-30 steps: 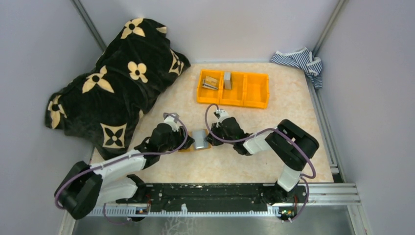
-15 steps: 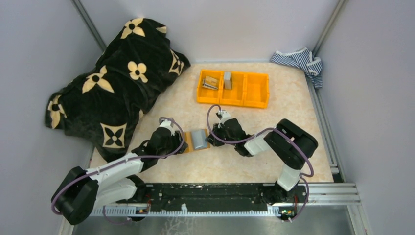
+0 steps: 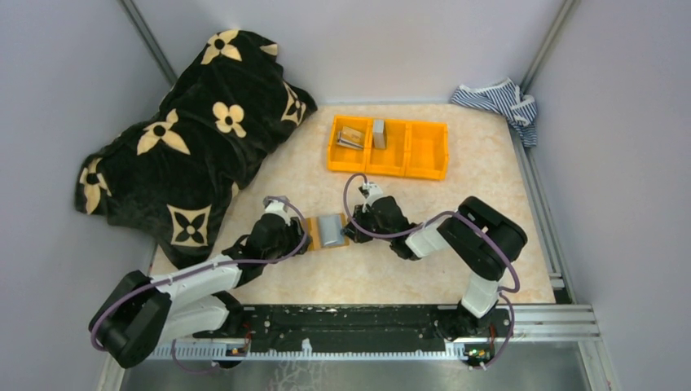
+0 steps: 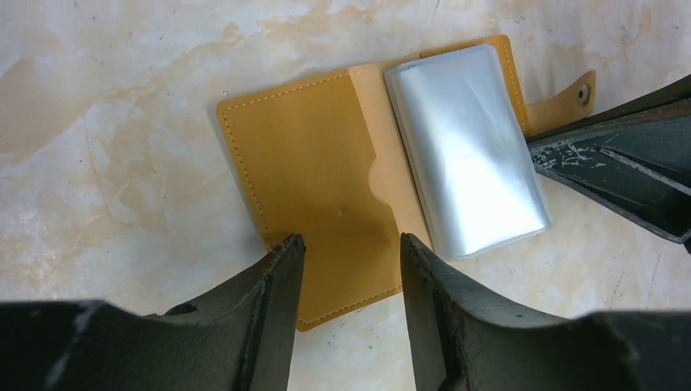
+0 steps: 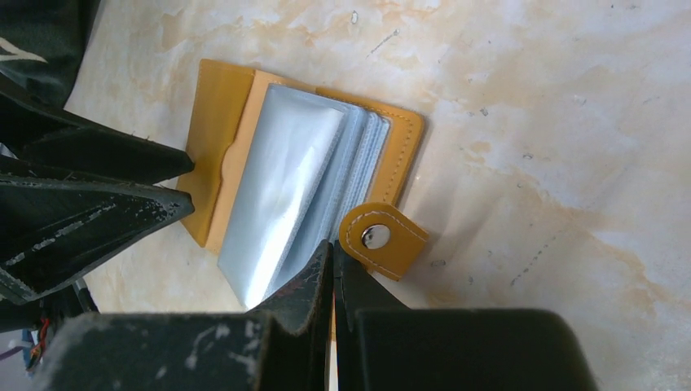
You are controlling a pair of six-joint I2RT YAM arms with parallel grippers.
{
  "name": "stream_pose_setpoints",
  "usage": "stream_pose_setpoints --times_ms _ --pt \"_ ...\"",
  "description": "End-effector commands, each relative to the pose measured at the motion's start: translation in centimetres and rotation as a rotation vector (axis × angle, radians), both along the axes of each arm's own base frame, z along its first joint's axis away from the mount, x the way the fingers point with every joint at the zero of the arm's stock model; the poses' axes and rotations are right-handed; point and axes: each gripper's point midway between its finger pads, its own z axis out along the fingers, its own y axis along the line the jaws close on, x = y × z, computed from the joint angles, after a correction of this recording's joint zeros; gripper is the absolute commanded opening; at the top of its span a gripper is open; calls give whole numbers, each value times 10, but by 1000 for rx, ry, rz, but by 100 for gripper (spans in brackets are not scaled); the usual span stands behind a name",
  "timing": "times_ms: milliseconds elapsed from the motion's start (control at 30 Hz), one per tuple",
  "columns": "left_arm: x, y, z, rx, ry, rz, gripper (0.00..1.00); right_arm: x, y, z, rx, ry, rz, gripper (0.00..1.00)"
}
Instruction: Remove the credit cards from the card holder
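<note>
Changed since a second ago: your left gripper [image 4: 350,244] has drawn back leftward. Card holder: spread open on the counter [image 3: 456,183], centre of the top view, below the orange bin [image 3: 428,151]. Left gripper: jaws apart over the lower edge of the holder's plain flap, gripping nothing. Right gripper [image 5: 332,254]: closed tight, tips just beside the snap tab [image 5: 383,238], at the sleeves' edge. You cannot tell whether the sleeves hold cards. Black flowered blanket [image 3: 195,130]: upper left. Striped cloth [image 3: 499,99]: upper right.
</note>
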Motion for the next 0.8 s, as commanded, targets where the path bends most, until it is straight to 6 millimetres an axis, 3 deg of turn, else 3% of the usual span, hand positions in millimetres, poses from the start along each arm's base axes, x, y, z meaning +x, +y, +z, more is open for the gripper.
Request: stream_pose_setpoints --times_ms 0,367,767 --pt "-16 3 -24 22 70 -28 53 0 12 2 -2 1 32 0" --pt "-18 1 -26 18 72 -45 53 -2 28 4 7 1 58 0" --pt "-19 -1 -28 13 72 -61 52 4 54 21 35 -28 100 0"
